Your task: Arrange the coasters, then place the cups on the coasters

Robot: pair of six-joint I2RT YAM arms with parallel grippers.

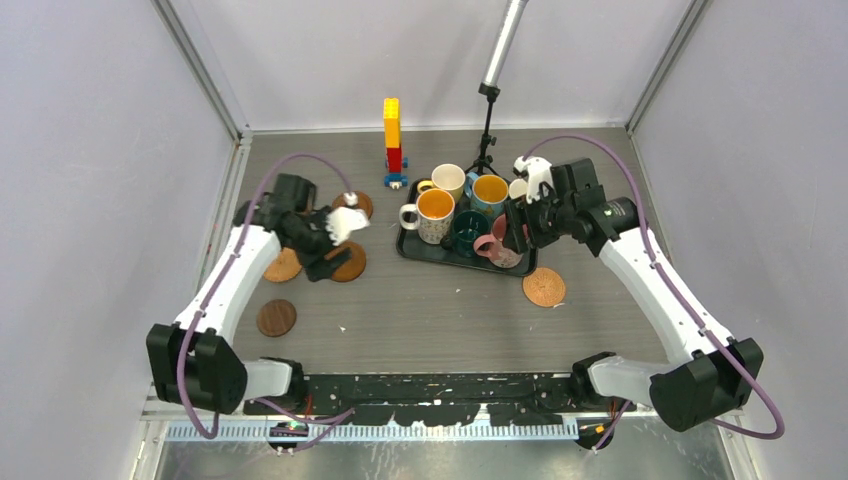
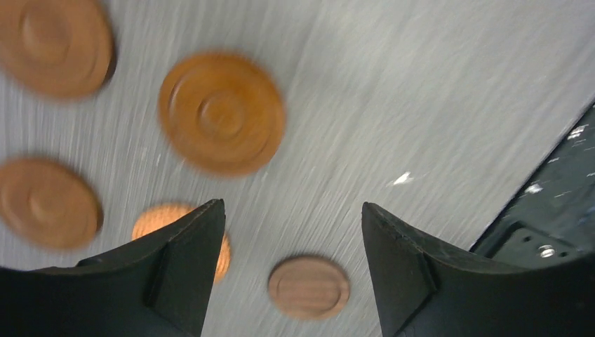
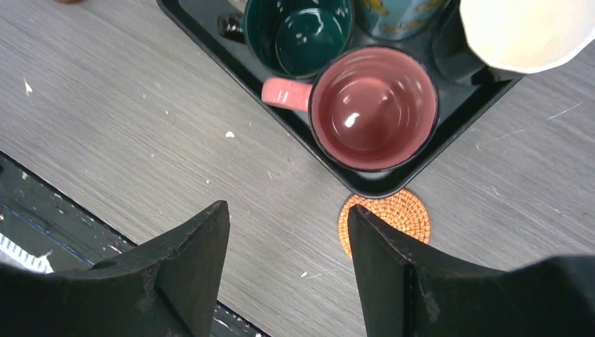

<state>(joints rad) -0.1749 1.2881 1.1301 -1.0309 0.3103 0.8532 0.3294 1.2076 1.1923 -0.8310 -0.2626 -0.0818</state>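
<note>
1. Five coasters lay loose on the left of the table (image 1: pixel 440 320), apart from each other: three glossy brown coasters (image 2: pixel 221 112), a dark brown coaster (image 2: pixel 309 286) nearest the arm bases, and a left woven coaster (image 2: pixel 163 216) partly hidden behind a finger. The left wrist view was blurred.
2. The right woven coaster (image 3: pixel 384 221) lay flat just beside the near right corner of the black tray (image 3: pixel 372 184).
3. The mugs stood upright in the tray: pink mug (image 3: pixel 372 105) at the near right end, teal mug (image 3: pixel 298 35) to its left, the white mug (image 3: pixel 523 31) farther back.
4. The left gripper (image 2: pixel 293 207) hung above the left coasters, jaws apart, nothing between them.
5. The right gripper (image 3: pixel 288 209) hung above the tray's near right corner, jaws apart, gripping nothing.
6. A toy brick tower (image 1: pixel 392 140) stood at the far side, left of the tray.
</note>
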